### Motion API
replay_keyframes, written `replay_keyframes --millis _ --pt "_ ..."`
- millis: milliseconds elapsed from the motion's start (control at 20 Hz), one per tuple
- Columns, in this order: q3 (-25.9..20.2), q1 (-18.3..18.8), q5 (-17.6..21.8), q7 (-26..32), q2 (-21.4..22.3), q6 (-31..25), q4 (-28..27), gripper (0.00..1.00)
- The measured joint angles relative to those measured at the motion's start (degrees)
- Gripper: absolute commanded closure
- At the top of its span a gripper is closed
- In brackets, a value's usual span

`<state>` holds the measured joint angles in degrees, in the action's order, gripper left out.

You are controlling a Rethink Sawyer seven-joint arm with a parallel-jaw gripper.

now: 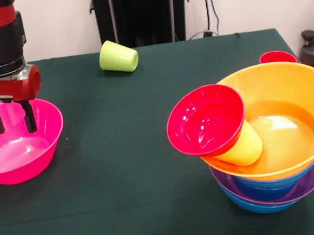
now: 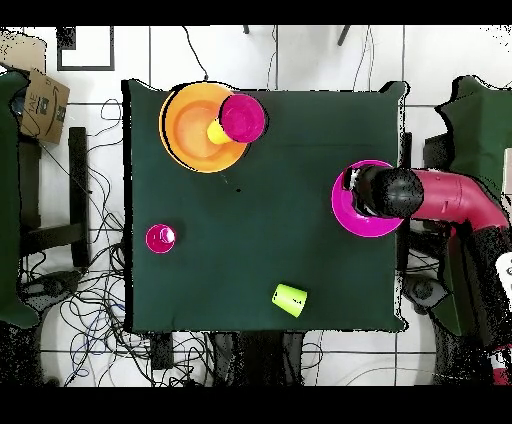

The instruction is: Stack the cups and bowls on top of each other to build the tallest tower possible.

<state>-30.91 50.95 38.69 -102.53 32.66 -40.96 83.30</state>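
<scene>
my jaws [image 1: 11, 117] hang spread apart and empty, both black fingers dipped inside the pink bowl [image 1: 15, 150], which sits upright at a side edge of the bench [image 1: 124, 174], roughly midway along it. the fingers straddle nothing; the bowl's rim farthest from my base lies just beside them, so i judge the coming grip turns on a small sideways shift to put that thin wall between the fingers.

across the bench, near the opposite far corner, stands the tower [image 1: 273, 154]: blue and purple bowls lowest, the wide orange bowl [image 1: 292, 84] on them, a yellow cup [image 1: 244, 146] lying tilted inside it with a red bowl [image 1: 205, 120] tipped on its side over the cup's mouth. it looks unsteady.

the front view shows that tilt and my finger gap. the overhead view hides the jaws under my arm, but places the lime green cup [image 2: 289, 299], lying on its side near the bottom edge in that view, and the red cup [image 2: 160, 238], upright near the opposite side edge.
</scene>
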Motion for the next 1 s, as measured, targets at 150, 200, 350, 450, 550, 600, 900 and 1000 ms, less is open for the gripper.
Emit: replay_keyframes --millis 150,200,350,450,550,600,900,1000 --pt "0.1 0.0 -1.4 0.0 0.0 -1.6 -0.3 0.0" --pt "0.1 -0.1 -2.0 0.0 0.0 -2.2 -0.4 0.0" --pt "0.3 -0.4 -3.5 0.0 -0.1 -4.4 -0.8 0.0" --pt "0.6 -0.9 -4.3 0.0 -0.2 -5.6 -1.0 0.0" --pt "0.8 -1.2 -4.7 0.0 -0.2 -5.8 -1.1 0.0" --pt "1.0 -1.6 -5.0 0.0 -0.3 -5.8 -1.1 0.0" --pt "1.7 -3.2 -5.9 0.0 -0.3 -5.8 -1.1 0.0" --pt "1.9 -3.6 -5.9 0.0 -0.3 -5.8 -1.1 0.0"
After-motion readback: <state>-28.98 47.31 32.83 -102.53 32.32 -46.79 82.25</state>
